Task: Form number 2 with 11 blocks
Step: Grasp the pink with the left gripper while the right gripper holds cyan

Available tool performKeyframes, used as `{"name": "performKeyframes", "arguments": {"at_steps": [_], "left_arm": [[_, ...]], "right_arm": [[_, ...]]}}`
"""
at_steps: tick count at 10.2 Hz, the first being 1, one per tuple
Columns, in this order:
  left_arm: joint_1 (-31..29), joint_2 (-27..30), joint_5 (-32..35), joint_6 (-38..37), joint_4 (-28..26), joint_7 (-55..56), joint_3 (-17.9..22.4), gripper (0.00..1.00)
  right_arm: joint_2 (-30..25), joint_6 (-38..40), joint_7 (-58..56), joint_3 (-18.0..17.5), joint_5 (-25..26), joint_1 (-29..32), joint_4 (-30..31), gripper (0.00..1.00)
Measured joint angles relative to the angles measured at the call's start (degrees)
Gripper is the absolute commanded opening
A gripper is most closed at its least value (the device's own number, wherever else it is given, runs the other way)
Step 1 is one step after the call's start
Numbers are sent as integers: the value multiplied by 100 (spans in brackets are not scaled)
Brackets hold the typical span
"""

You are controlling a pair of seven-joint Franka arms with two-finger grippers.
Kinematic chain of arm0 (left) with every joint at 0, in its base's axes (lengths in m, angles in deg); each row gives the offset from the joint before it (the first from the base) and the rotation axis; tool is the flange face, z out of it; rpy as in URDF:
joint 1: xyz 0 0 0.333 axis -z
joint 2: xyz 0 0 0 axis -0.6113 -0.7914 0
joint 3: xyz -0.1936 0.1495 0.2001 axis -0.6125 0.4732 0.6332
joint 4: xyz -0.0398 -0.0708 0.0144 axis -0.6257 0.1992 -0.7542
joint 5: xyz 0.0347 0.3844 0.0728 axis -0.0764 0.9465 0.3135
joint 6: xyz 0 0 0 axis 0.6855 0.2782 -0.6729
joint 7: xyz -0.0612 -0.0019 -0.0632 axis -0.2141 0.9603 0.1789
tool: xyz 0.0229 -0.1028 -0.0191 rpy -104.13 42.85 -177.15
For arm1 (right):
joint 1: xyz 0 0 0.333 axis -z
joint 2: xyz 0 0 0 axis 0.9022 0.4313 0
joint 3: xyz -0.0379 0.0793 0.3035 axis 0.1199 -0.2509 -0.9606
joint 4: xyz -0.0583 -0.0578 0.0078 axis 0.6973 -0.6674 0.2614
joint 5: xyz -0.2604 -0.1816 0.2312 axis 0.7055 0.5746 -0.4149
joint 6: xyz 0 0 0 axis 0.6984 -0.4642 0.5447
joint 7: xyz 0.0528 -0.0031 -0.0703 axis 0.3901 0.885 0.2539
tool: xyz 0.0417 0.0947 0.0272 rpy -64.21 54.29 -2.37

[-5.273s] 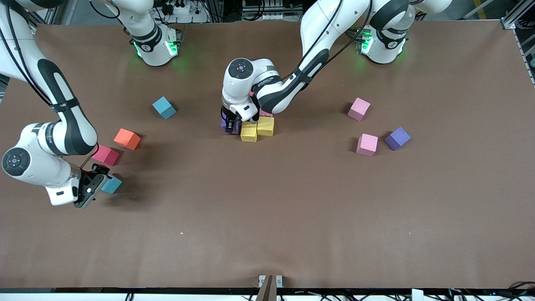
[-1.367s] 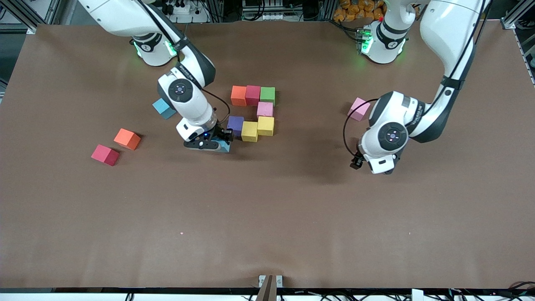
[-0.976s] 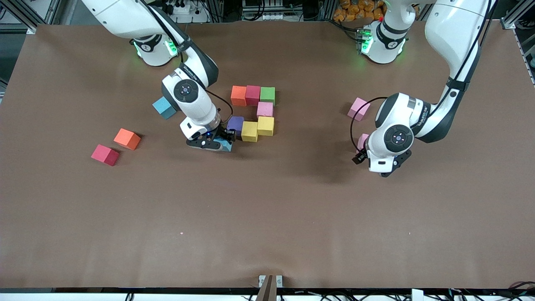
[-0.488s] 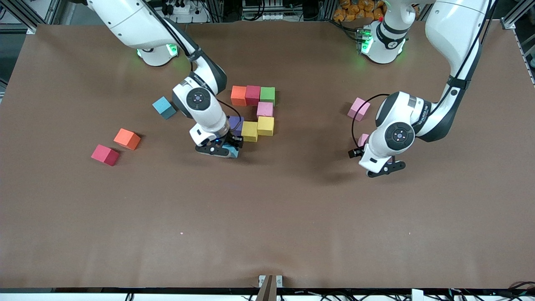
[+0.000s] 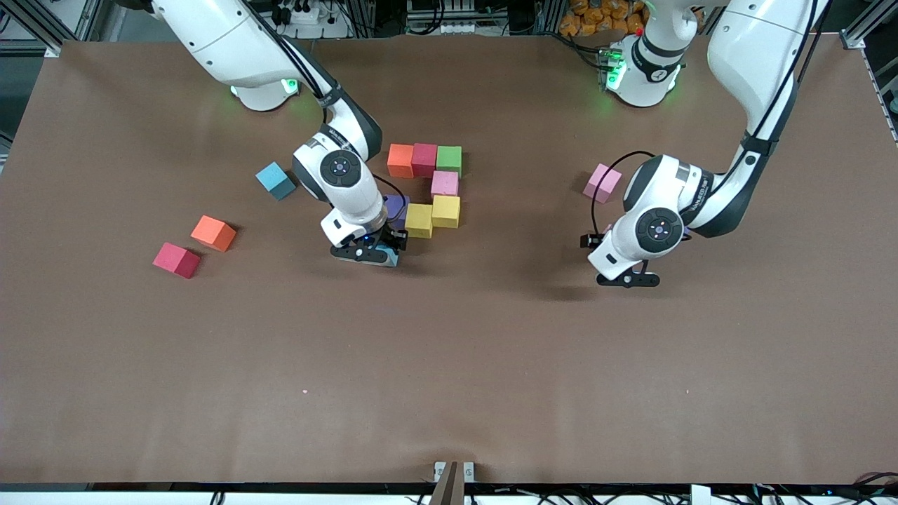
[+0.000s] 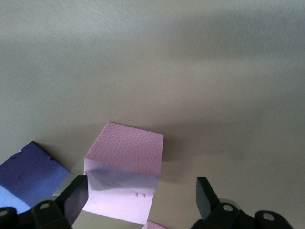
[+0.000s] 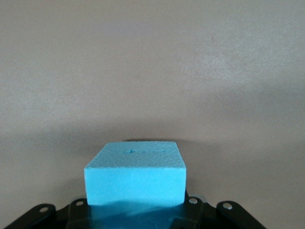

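Right pincer is clamped on a light blue block, low over the surface just beside the purple block of the partial number 2, mid-surface. Left pincer is spread wide over a pink block toward the left arm's end; another purple block sits beside it.
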Motion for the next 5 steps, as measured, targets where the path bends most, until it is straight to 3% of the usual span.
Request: {"name": "performKeyframes", "arguments": {"at_steps": [5], "left_arm": [[-92, 1, 210, -49, -38, -312, 32, 100]], "right_arm": [[14, 77, 0, 6, 52, -178, 0, 44]]}}
